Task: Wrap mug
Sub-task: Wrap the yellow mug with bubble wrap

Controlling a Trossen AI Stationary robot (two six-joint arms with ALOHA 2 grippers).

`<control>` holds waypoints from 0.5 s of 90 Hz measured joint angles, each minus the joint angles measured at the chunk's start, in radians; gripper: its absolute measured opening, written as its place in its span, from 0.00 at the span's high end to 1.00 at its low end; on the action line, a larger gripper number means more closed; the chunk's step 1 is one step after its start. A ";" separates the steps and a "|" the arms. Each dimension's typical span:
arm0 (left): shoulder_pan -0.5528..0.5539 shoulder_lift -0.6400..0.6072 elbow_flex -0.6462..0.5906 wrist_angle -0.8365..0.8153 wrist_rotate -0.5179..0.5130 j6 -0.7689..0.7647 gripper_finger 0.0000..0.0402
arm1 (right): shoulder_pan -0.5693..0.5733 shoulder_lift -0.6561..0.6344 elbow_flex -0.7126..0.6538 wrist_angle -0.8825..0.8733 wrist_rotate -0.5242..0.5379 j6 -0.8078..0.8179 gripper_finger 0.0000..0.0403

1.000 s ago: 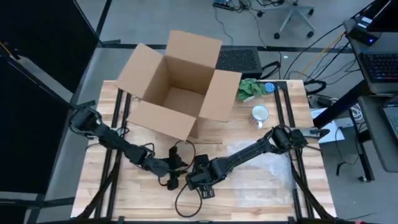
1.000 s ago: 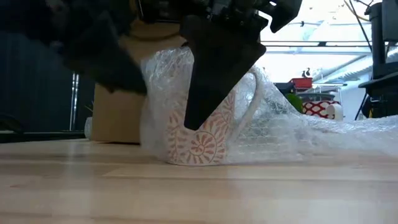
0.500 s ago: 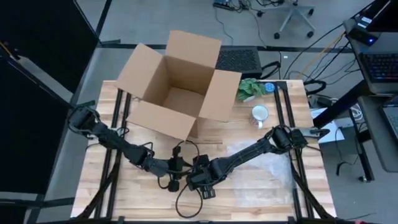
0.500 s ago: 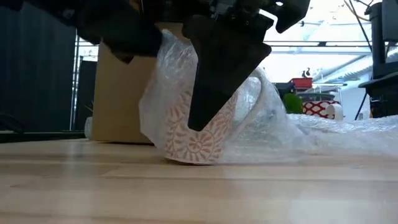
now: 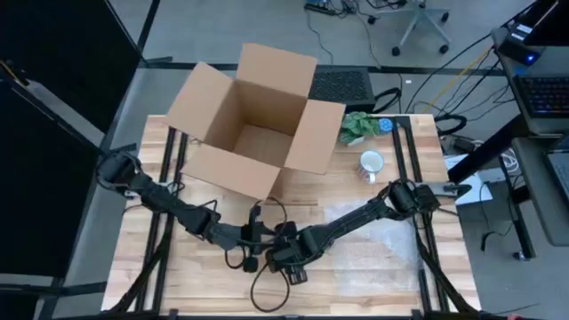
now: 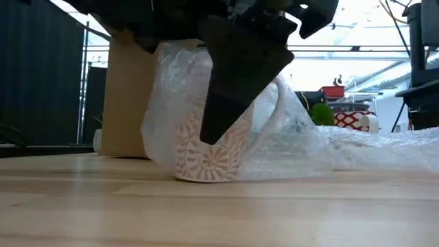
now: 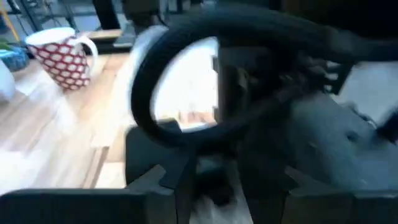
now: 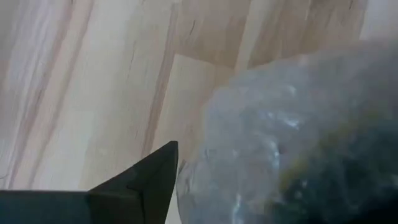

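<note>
Your mug stands upright in bubble wrap, handle toward the sheet's loose end; I cannot tell either gripper's finger state.

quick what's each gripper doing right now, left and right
Left gripper: beside the bubble wrap at the mug; fingers cannot be told.
Right gripper: down on the wrapped mug; grip cannot be told.

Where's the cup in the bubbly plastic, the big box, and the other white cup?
wrapped mug (image 6: 206, 154), low view, on its patterned side.
cardboard box (image 5: 258, 147), high view, on its inside floor.
white mug (image 5: 371, 163), high view, near the plant.
</note>
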 joint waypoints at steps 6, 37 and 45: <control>0.015 0.034 0.000 0.030 0.037 -0.021 0.74 | 0.002 0.000 0.000 -0.004 0.004 -0.006 0.47; 0.020 0.067 0.004 -0.023 0.082 -0.069 0.74 | 0.001 -0.030 -0.002 -0.044 -0.006 -0.006 0.47; 0.020 0.067 0.004 -0.043 0.086 -0.069 0.74 | -0.001 -0.051 -0.007 -0.048 -0.021 0.009 0.47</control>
